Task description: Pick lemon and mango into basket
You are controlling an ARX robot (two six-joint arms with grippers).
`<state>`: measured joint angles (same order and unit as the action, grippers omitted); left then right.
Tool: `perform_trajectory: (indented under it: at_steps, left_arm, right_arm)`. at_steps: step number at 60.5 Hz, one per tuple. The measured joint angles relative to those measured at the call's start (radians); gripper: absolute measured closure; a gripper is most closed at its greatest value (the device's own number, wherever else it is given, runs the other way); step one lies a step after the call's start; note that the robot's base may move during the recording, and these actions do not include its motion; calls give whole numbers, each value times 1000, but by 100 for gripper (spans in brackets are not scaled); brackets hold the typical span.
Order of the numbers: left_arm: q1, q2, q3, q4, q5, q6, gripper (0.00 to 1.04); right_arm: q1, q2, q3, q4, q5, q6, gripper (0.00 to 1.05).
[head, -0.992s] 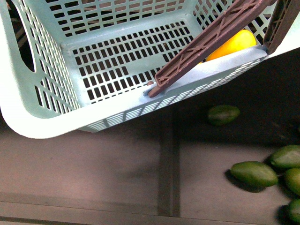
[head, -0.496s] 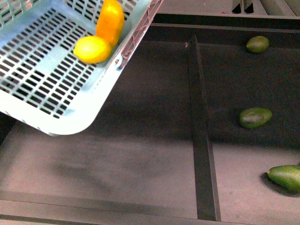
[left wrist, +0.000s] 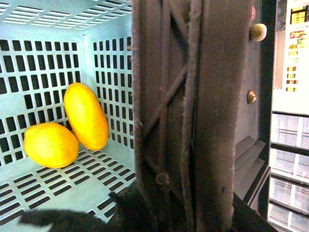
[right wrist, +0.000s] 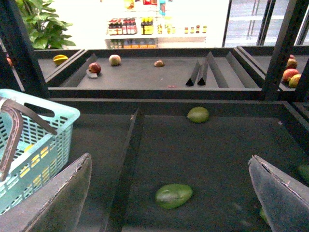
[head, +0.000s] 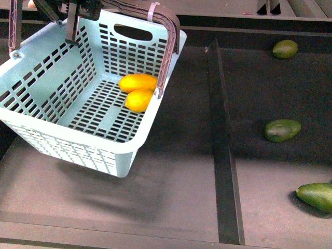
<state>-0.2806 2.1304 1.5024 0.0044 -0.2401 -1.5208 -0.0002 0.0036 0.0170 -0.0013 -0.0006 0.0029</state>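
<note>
The pale turquoise basket [head: 46,98] hangs above the dark shelf at the left, slightly tilted. Its brown handle [head: 167,41] is raised. My left gripper [head: 72,15] is shut on the handle at the top left; in the left wrist view the handle [left wrist: 183,121] fills the middle and the gripper [left wrist: 178,215] shows only as a dark mass. The mango [head: 137,82] and the lemon [head: 139,100] lie touching on the basket floor by the right wall; both also show in the left wrist view, mango [left wrist: 86,116], lemon [left wrist: 50,145]. My right gripper [right wrist: 169,159] is open and empty over the right compartment, with the basket [right wrist: 43,145] off to its side.
A raised divider [head: 223,145] splits the shelf. Three dark green fruits lie to its right [head: 285,49], [head: 281,129], [head: 316,196]. One green fruit [right wrist: 174,195] lies below my right gripper. More shelves with fruit stand behind.
The basket has swung from close and steeply tilted to hanging nearly level at the left. The lemon and mango have rolled to the floor by its right wall.
</note>
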Motion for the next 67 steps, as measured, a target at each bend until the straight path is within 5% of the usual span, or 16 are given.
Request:
perform_trajectory:
  at_steps: [29, 56, 67]
  left_arm:
    - [56, 79, 24, 83, 137, -9, 89]
    - [76, -129, -184, 124, 81, 8, 6]
    - [94, -340, -323, 9, -27, 47, 7]
  right_arm:
    - [0, 0, 0, 0, 0, 0, 9]
    - [0, 0, 0, 0, 0, 0, 9]
    - [0, 0, 0, 0, 0, 0, 9]
